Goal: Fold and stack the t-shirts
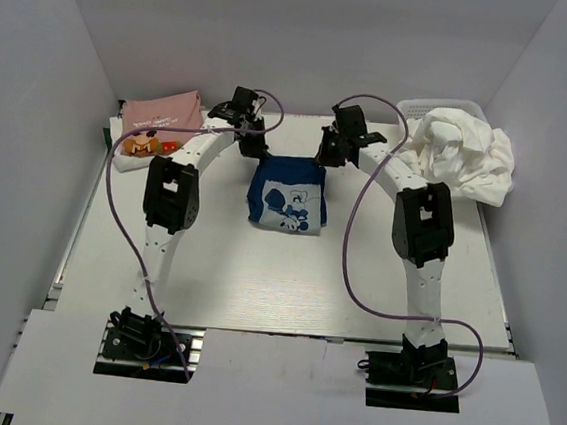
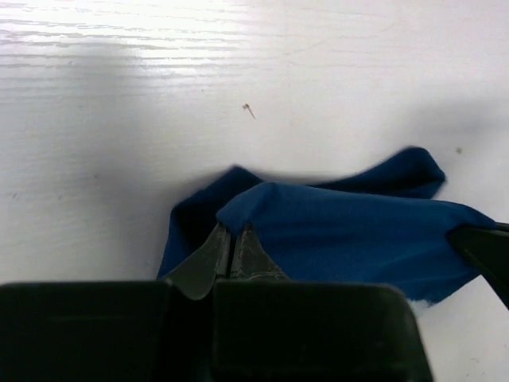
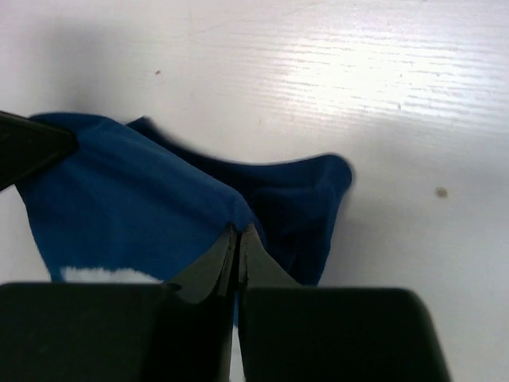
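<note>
A pink shirt [image 1: 160, 112] lies folded at ten o'clock on the counter [image 1: 257, 280]. The blue shirt [image 1: 287, 195] at the centre looks mid-fold, with the left hand [image 2: 231, 247] and right hand [image 3: 237, 239] each pinching one far corner, and the white shirts [image 1: 465, 155] are heaped over the basket [image 1: 444, 105] at two o'clock, so I judge most of the task is left. The heap cannot be counted, the orange-printed piece by the pink shirt is unclear, and both wrist views cut off the blue shirt's near half.
</note>
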Controlling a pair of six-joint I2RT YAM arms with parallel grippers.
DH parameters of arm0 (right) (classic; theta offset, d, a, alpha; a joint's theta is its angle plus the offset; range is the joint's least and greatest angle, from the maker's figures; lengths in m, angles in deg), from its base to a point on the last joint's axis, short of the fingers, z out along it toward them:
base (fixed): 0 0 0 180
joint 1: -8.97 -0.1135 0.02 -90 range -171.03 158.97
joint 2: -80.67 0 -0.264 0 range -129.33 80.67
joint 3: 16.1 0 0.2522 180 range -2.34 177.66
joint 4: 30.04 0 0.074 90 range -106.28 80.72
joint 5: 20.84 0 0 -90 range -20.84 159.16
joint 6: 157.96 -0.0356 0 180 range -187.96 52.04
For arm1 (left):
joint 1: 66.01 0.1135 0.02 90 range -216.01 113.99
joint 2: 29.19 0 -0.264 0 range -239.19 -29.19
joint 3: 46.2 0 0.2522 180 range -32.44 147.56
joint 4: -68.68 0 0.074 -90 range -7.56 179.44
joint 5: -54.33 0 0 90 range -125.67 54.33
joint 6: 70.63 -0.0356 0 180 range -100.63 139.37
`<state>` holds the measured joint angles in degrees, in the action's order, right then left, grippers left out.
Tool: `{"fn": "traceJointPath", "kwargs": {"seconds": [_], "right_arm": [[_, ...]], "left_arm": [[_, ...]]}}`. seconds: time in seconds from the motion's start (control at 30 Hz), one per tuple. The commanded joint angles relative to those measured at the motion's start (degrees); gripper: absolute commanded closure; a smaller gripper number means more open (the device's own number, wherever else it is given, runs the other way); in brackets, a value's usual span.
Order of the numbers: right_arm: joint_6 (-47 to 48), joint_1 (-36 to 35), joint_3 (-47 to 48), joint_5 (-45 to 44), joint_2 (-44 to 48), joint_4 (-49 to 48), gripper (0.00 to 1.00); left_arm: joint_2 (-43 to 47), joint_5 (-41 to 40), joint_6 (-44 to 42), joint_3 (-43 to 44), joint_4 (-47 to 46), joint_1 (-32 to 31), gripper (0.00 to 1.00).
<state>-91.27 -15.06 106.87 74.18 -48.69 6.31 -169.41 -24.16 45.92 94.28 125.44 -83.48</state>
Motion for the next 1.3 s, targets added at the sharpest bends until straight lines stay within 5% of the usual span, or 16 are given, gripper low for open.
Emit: {"fn": "traceJointPath", "kwargs": {"seconds": [0.0, 0.23, 0.63, 0.67, 0.83, 0.93, 0.97, 1.13, 1.27], "right_arm": [[1.6, 0.21, -3.64, -1.5, 10.61, -3.95, 1.0], [-0.77, 1.09, -10.16, -4.67, 14.67, -2.57, 1.0], [-0.08, 4.17, 3.6, -0.89, -3.25, -0.1, 1.0], [0.19, 4.17, 5.64, -0.71, -4.57, 1.39, 1.0], [1.95, 4.08, 12.35, -0.1, -4.78, 3.44, 0.69], [2.57, 3.91, 9.63, 0.34, -0.64, 1.85, 0.42], [3.53, 3.82, 7.53, 0.69, 2.33, 1.84, 0.1], [4.15, 3.55, -0.47, 3.06, 10.17, 1.41, 0.1], [5.03, 3.73, -15.75, 4.57, 20.79, -0.35, 0.1]], "left_arm": [[12.24, -0.35, -2.28, -2.87, -4.24, -0.37, 1.0], [13.49, -0.35, -2.29, -5.0, -5.83, -0.2, 1.0], [-0.75, -5.53, -1.41, 2.11, -4.07, 0.33, 1.0], [-1.54, -5.53, -0.89, 3.52, -3.2, 0.34, 0.96], [-1.64, -5.0, -0.88, 8.9, -1.78, 1.57, 0.0], [4.24, -5.53, -1.93, 3.13, -3.18, 1.57, 0.0], [5.74, -5.53, -2.46, 1.71, -4.06, 1.57, 0.0], [11.81, 0.78, -6.85, -6.65, -3.46, 1.57, 0.0], [13.13, 7.1, -11.33, -11.04, -2.05, 0.96, 0.0]]}}
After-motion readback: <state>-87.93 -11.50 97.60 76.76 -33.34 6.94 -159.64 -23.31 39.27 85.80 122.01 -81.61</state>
